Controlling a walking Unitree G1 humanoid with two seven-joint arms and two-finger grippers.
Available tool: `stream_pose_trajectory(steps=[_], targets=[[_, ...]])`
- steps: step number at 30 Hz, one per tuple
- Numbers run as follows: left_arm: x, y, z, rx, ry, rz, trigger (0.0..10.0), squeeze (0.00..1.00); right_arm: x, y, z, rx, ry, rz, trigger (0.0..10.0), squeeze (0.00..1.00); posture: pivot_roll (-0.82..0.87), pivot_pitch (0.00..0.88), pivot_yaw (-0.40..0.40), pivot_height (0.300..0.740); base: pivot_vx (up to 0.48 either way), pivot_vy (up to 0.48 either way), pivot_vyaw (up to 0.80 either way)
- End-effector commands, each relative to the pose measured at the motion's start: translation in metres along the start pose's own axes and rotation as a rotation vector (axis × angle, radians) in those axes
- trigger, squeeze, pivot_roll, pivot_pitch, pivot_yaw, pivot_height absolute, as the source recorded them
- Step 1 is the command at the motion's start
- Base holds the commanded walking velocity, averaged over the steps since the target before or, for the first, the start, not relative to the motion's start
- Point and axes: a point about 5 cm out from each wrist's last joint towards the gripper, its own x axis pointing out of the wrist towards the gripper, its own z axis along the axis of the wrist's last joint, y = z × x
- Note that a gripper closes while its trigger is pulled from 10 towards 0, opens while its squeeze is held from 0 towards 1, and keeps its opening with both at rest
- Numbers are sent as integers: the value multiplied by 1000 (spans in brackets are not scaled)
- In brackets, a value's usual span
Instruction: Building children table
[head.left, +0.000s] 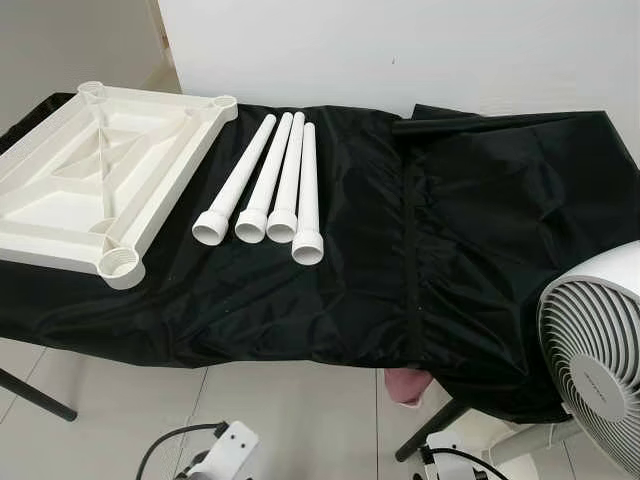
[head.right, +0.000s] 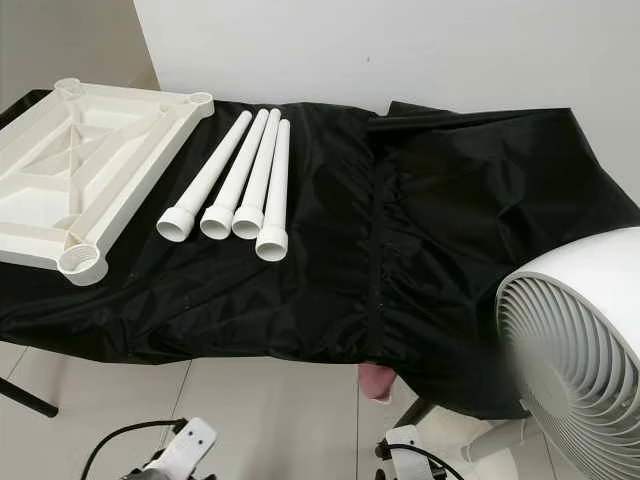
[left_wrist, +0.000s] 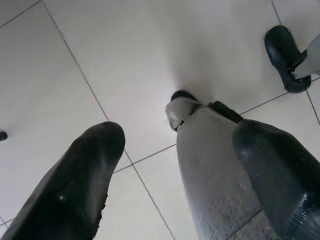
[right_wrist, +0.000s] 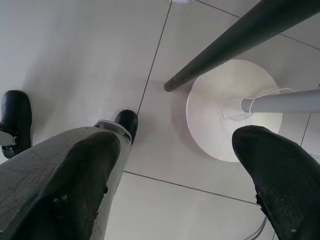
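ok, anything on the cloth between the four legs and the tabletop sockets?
Nothing visible. The four white legs lie side by side just right of the upturned tabletop, with bare black cloth between them. Both claws hang open over the floor: left claw, right claw.

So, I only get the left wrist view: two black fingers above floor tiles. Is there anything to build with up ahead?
Observer: Yes. A white tabletop lies upside down on a black cloth, with four loose white table legs side by side to its right.
Operator: And the other arm?
Observer: The right gripper hangs open over the floor, by the round base of a white fan.
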Motion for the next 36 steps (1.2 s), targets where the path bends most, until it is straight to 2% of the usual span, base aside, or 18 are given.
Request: stream_pose_trajectory(steps=[1,19,36], targets=[[-1,-5,-9,6,42,-16,10000,0,-4,10,-17,12,68,25,10000,0,-107,50,49,740,0,0,0],[0,-7,-6,-4,37,-25,10000,0,-2,13,-10,22,51,20,10000,0,-106,41,47,740,0,0,0],[0,-10,-13,-28,57,-12,10000,0,-2,15,-12,14,65,23,10000,0,-92,24,30,740,0,0,0]])
